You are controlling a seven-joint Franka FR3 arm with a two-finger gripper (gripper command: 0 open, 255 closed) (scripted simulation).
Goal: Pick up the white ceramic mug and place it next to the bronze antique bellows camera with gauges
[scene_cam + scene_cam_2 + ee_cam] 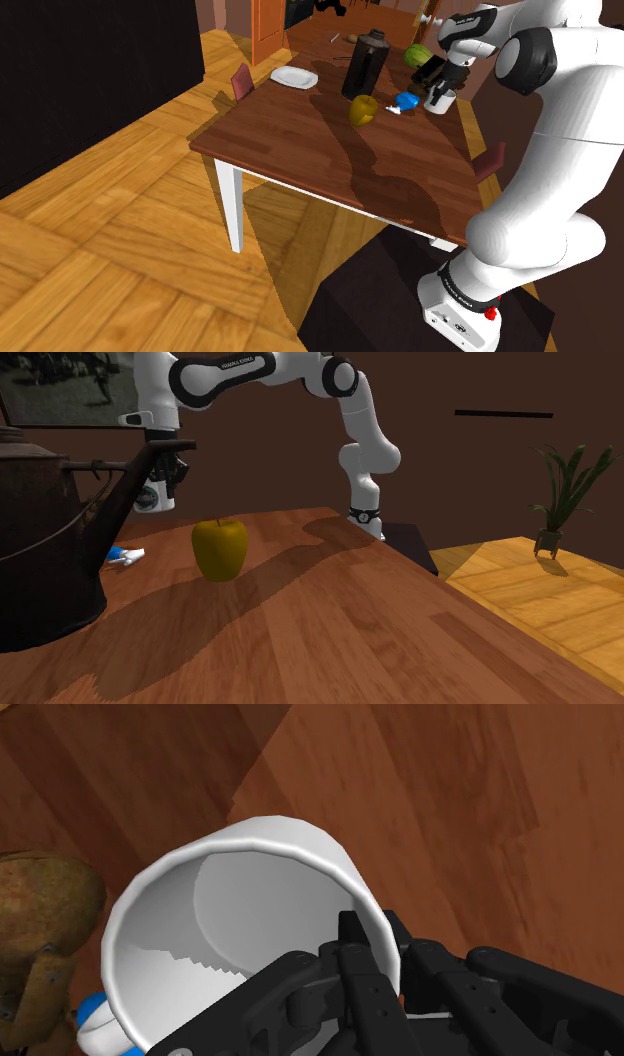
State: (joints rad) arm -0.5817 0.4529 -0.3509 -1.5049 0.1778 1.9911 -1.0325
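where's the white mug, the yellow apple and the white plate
white mug (258, 894), wrist view, on its inner wall
yellow apple (220, 550), second exterior view, on the middle of its side
white plate (294, 77), shoulder view, on its bare centre

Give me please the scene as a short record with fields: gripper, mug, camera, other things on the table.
gripper: black gripper, shut on the rim of the white mug
mug: empty inside, close beside the bronze camera
camera: on the wooden table
other things: yellow apple, dark kettle, white plate, small blue item
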